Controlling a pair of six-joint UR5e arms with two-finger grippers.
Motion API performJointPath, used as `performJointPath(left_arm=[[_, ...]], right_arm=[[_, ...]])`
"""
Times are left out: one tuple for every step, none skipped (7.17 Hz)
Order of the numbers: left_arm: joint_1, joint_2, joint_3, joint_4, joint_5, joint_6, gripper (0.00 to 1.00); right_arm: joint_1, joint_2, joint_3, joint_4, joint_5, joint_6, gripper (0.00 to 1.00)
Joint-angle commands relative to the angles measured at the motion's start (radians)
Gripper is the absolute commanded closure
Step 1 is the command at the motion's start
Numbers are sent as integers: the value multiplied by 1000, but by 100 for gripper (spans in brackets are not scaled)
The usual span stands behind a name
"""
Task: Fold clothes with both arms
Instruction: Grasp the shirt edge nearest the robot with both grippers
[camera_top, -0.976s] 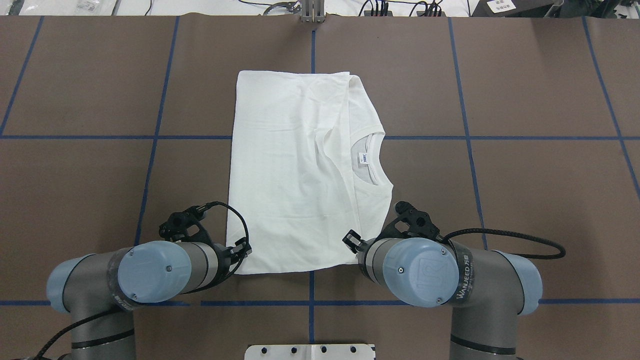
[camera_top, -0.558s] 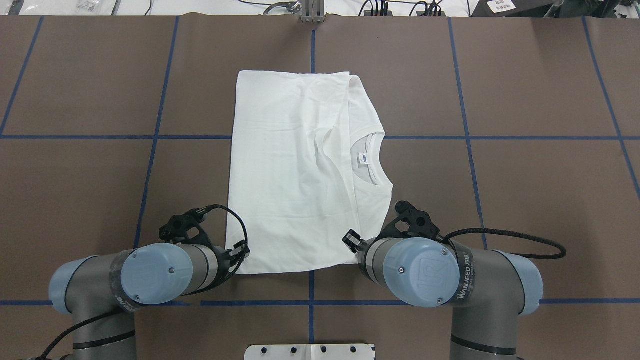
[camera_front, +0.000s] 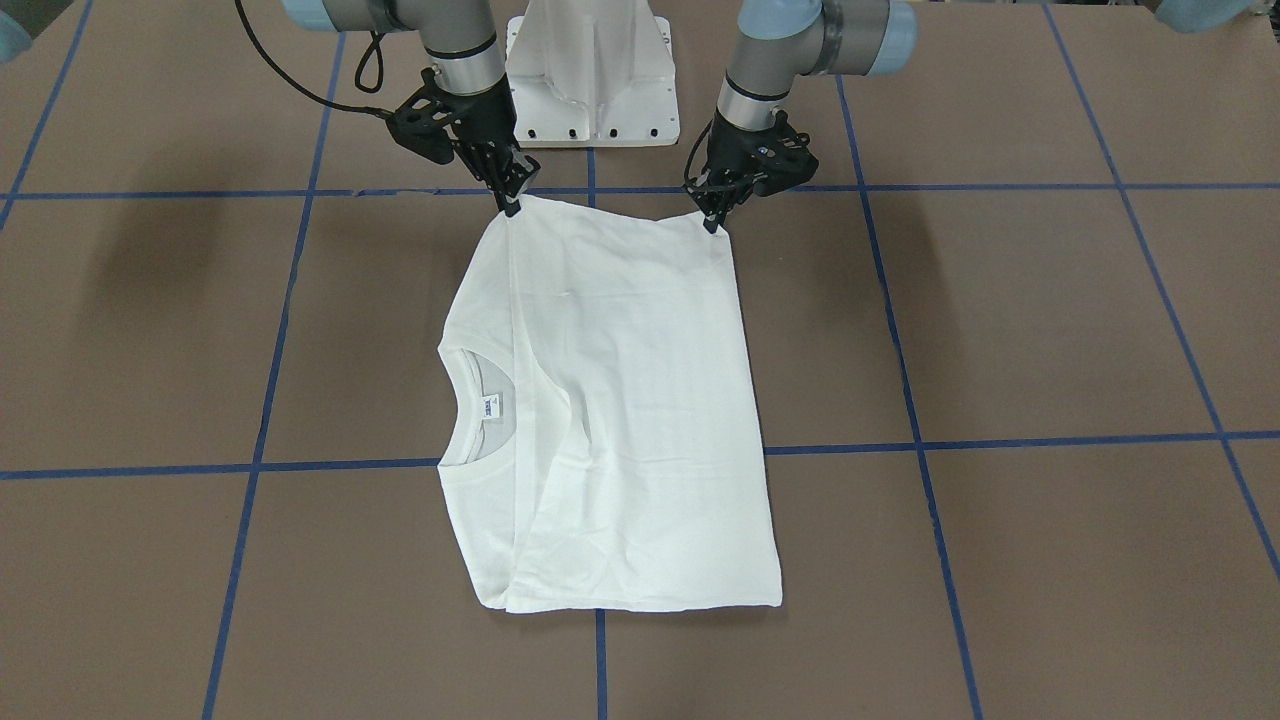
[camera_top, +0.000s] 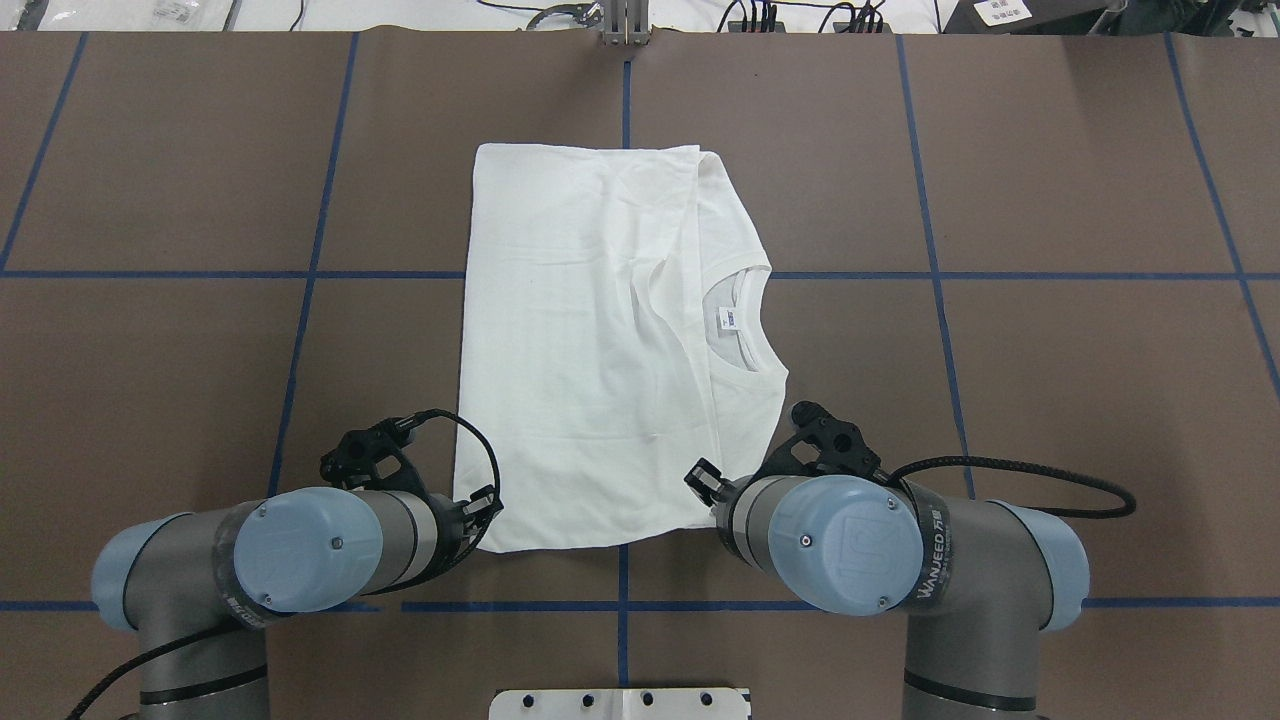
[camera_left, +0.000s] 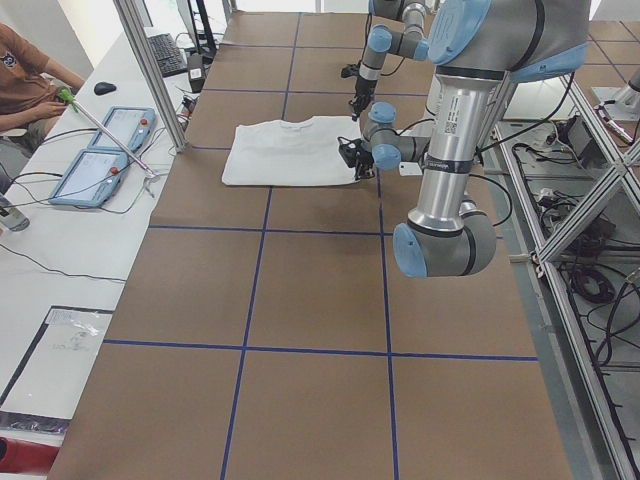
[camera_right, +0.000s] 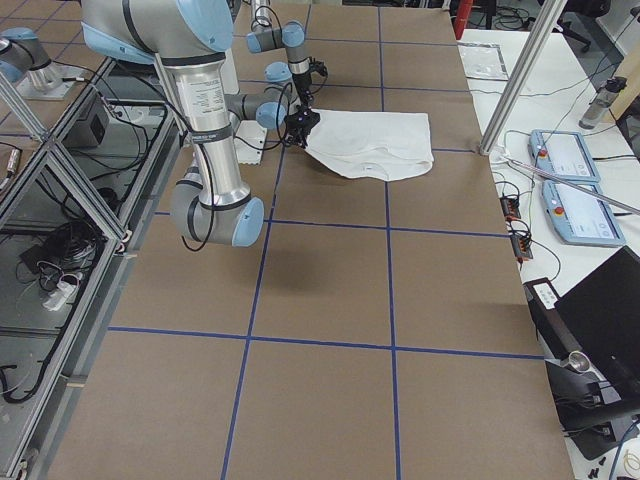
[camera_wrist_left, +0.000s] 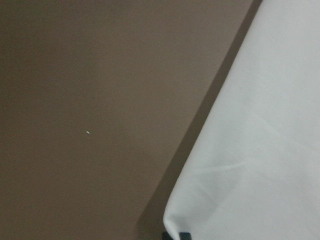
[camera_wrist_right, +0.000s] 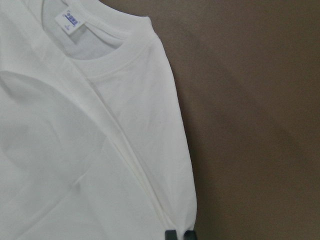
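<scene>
The white T-shirt (camera_top: 590, 350) lies folded lengthwise on the brown table, neck opening and small label (camera_top: 730, 318) facing the robot's right. Blue printed text shows on the label. My left gripper (camera_front: 712, 222) is shut on the shirt's near left corner, seen in the left wrist view (camera_wrist_left: 177, 235). My right gripper (camera_front: 510, 205) is shut on the near right corner by the shoulder, seen in the right wrist view (camera_wrist_right: 179, 235). The near edge runs between the two grippers, just off the table. The rest of the shirt (camera_front: 620, 400) lies flat.
The white pedestal base (camera_front: 590, 70) stands right behind the grippers. Blue tape lines cross the brown table (camera_top: 1050, 400). A metal post (camera_top: 625, 30) stands at the far edge. An operator (camera_left: 25, 75) and tablets (camera_left: 100, 150) are beyond the far side.
My left arm has shifted slightly back toward the base. The shirt's near edge has barely moved. My right arm is almost still.
</scene>
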Motion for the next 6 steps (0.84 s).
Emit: performJointPath(left_arm=[[5,0,-87,6,-28,-6,100],[22,2,-131,5,-64,-36,100],[78,2,-173,9,-65,-99,100],[108,4,-216,14,-65,-142,100],[108,2,-298,55,-65,-153,100],[93,-6,-372,114,-65,-150,100]], right_arm=[[-10,-47,60,0,3,0,100],[-60,-84,100,0,2,2,100],[-109,-89,116,0,-1,50,100],[-148,-136,196,-2,-5,96,100],[-160,-200,310,-2,-6,124,100],[-125,-203,323,-2,-12,130,100]])
